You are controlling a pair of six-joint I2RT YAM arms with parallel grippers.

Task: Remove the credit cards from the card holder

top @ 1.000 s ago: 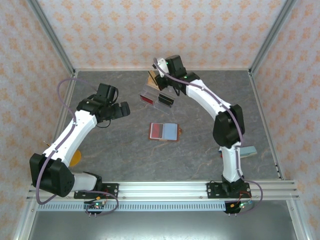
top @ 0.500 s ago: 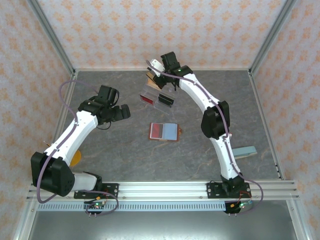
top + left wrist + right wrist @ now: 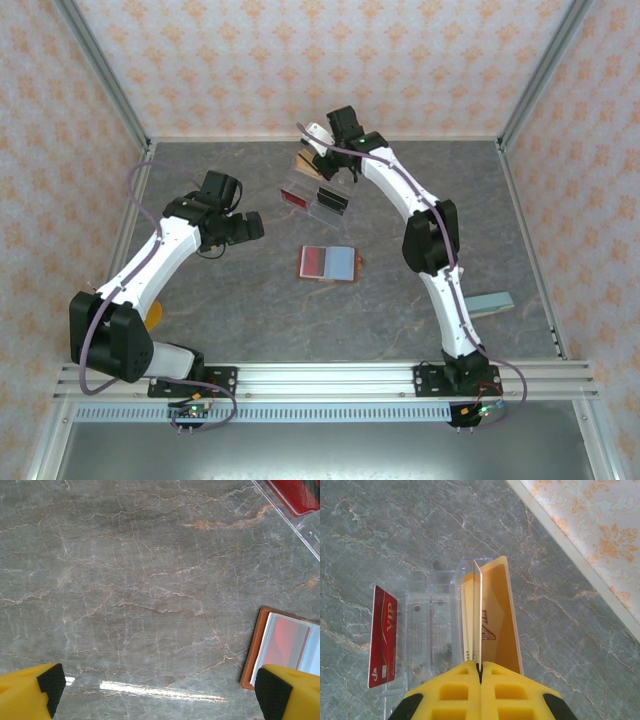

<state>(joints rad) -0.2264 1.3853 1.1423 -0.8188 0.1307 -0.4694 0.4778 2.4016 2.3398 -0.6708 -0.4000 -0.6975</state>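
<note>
The card holder lies open on the table's middle, brown-edged with a red and a blue-grey panel; its edge also shows in the left wrist view. Behind it, a clear rack holds a red credit card and a black one. My right gripper is shut on a credit card, seen almost edge-on in front of a tan-orange one at the rack's far end. The red card stands to its left. My left gripper hangs open over bare table, left of the card holder.
A pale teal block lies by the right arm's lower link. An orange disc peeks out beside the left arm. Metal frame posts and patterned walls close in the table at the back and sides.
The right arm's elbow has swung in toward the middle, while its gripper stays by the rack with its card. The left gripper has crept slightly down.
</note>
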